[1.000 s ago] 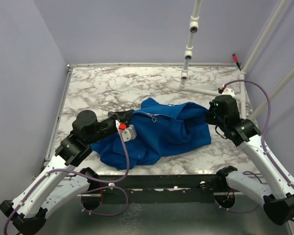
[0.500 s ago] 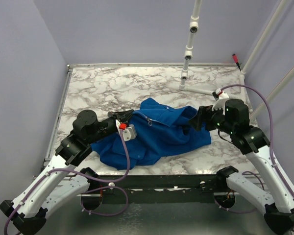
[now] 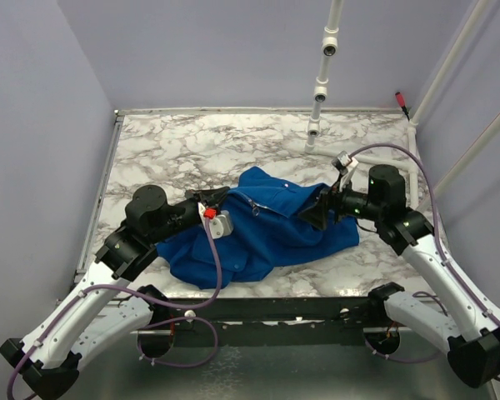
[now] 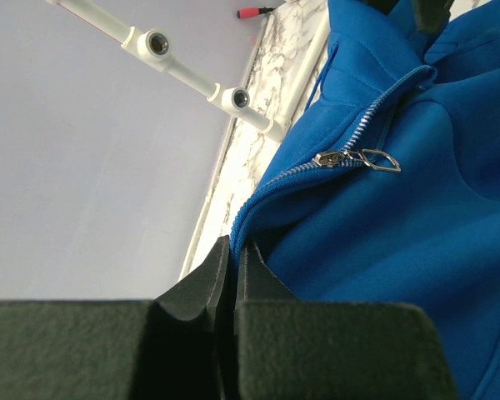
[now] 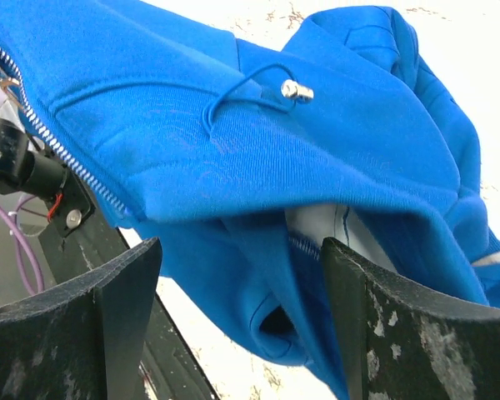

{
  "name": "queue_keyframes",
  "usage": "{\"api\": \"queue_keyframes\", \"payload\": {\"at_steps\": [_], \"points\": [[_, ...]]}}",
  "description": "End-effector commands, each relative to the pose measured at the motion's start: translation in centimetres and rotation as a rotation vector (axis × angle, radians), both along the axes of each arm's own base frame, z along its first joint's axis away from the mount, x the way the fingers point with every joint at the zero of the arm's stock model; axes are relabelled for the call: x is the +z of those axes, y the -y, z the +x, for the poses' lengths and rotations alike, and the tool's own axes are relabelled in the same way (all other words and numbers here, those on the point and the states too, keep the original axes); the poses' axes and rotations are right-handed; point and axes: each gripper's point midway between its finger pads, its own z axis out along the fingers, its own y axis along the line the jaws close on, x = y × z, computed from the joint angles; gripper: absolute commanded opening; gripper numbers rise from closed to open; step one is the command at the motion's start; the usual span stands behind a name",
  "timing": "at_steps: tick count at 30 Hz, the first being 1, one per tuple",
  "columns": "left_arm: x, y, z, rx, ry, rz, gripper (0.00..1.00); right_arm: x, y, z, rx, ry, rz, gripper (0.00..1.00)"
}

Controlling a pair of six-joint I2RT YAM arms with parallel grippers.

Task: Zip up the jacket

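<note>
The royal-blue jacket (image 3: 267, 225) lies crumpled on the marble table (image 3: 192, 146). My left gripper (image 3: 213, 198) is shut on the jacket's edge at its upper left. In the left wrist view the shut gripper (image 4: 232, 248) pinches the blue hem just below the zipper, whose silver slider (image 4: 332, 157) and pull tab sit partway along the teeth. My right gripper (image 3: 318, 213) stands open over the jacket's right side. In the right wrist view that gripper (image 5: 240, 246) has a fold of the jacket (image 5: 233, 133) and some pale lining (image 5: 317, 221) between its wide fingers, gripping nothing.
A white pipe frame (image 3: 321, 83) rises from the table's back right, with a slanted pipe (image 3: 450, 62) beside it. A red-tipped object (image 3: 402, 102) lies at the back right corner. Lavender walls close in the table. A drawstring with a metal tip (image 5: 296, 90) lies on the jacket.
My right gripper has opened, turned and swung left onto the jacket's right side. The left gripper has kept its hold in the same place.
</note>
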Motion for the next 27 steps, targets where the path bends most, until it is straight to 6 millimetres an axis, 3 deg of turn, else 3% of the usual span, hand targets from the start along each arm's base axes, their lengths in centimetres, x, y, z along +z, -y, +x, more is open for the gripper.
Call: {"api": "queue_keyframes", "payload": {"at_steps": [1,3,6,9,12,18,23,27], "points": [[3.0,0.1,-0.3,-0.02,0.059,-0.056,0.0,1.1,-1.6,1.0,0.097,0.053,0.017,0.77],[3.3,0.1,-0.4,-0.021,0.064,-0.06,0.0,0.6,-2.0,1.4,0.112,0.03,0.018,0.69],[3.6,0.1,-0.3,-0.018,0.07,-0.062,0.0,0.1,-2.4,1.8,0.12,-0.006,0.025,0.45],[3.9,0.0,-0.3,-0.017,0.078,-0.064,0.0,-0.1,-2.7,1.8,0.131,-0.033,0.028,0.28],[3.8,0.0,-0.3,-0.018,0.077,-0.062,0.0,0.9,-2.3,1.6,0.11,-0.006,0.034,0.01],[3.3,0.0,-0.2,-0.012,0.066,-0.054,0.0,4.3,0.2,0.2,-0.041,0.162,0.092,0.01],[2.3,0.1,0.0,-0.01,0.035,-0.048,0.0,7.6,2.9,-3.2,-0.159,0.351,0.273,0.01],[2.2,0.2,-0.1,-0.018,0.034,-0.044,0.0,5.4,3.2,-4.0,-0.175,0.274,0.249,0.01]]}}
